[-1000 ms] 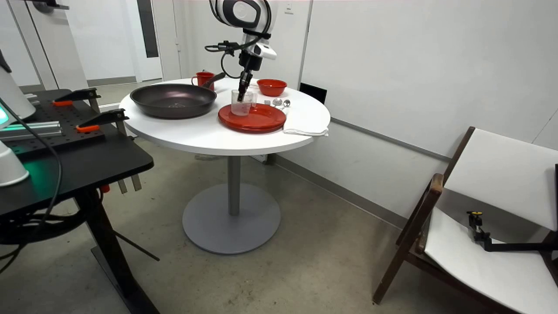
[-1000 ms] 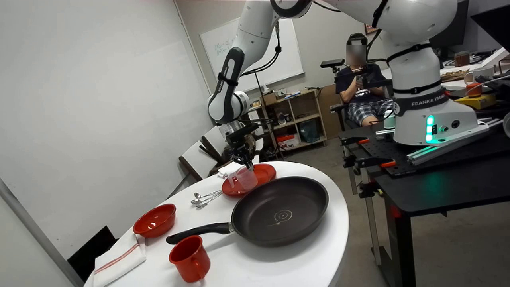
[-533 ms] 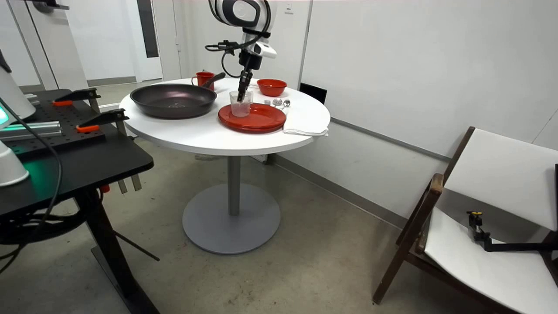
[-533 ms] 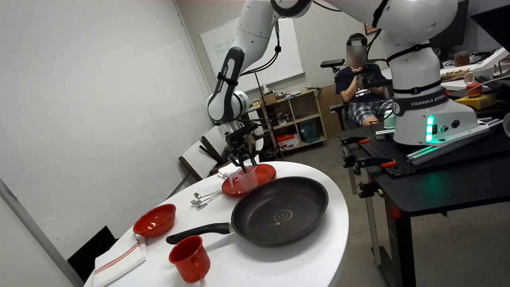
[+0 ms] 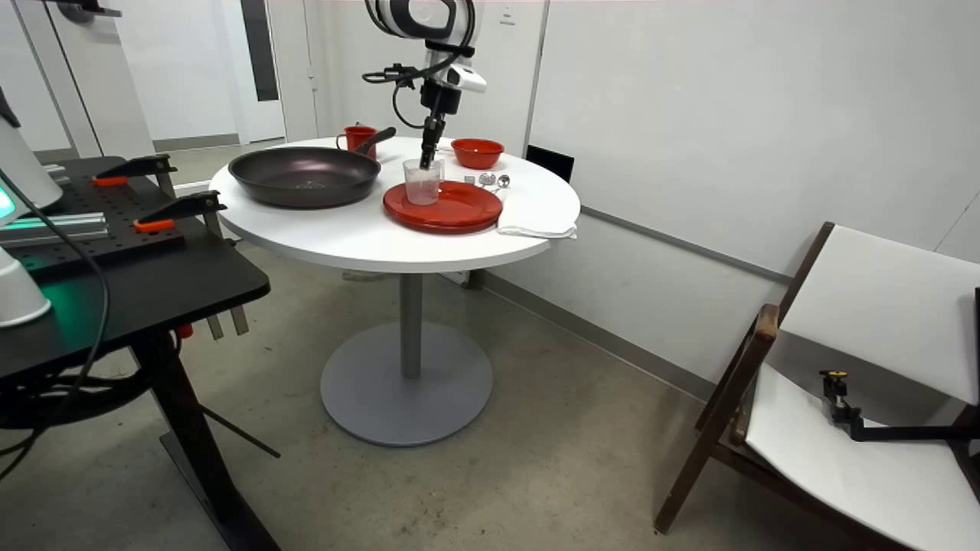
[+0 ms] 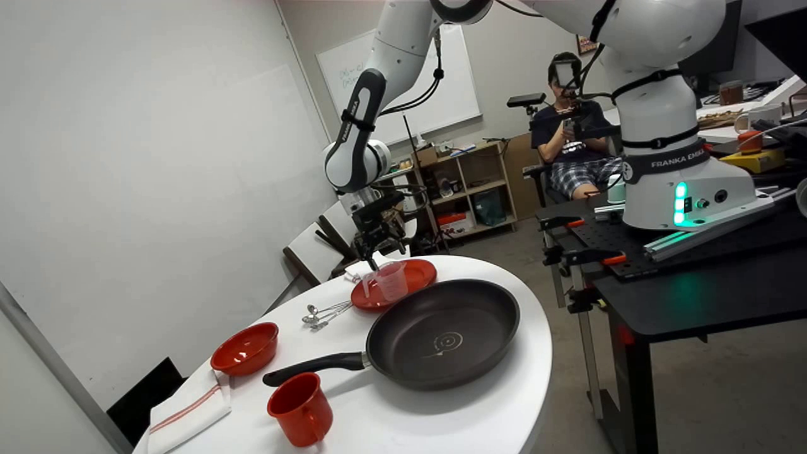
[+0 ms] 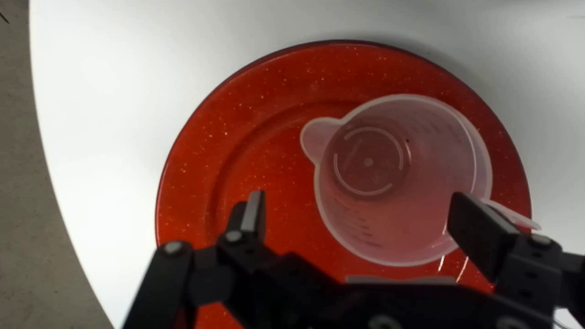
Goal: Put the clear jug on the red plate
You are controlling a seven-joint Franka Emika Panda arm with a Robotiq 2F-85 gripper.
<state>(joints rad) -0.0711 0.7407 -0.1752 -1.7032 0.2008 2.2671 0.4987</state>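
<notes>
The clear jug [image 5: 422, 184] stands upright on the red plate [image 5: 471, 208], toward one side of it. Seen from above in the wrist view, the jug [image 7: 402, 183] lies inside the outline of the plate [image 7: 237, 119], with its spout to the left and its handle partly behind a finger [image 7: 480, 228]. My gripper [image 7: 356, 194] is open just above, its fingers spread wide and nothing held between them. In an exterior view the gripper [image 6: 388, 258] hangs over the rim of the jug [image 6: 393, 284], one fingertip on each side.
A black pan [image 6: 441, 340] sits close beside the plate, its handle pointing toward a red cup [image 6: 301, 410] and a red bowl [image 6: 246, 350]. Metal measuring spoons [image 6: 325, 314] and a white cloth [image 5: 536, 218] lie near the plate.
The gripper was shut on the jug's wall a second ago. It has opened, the jug has settled slightly onto the plate, and the arm has risen a little.
</notes>
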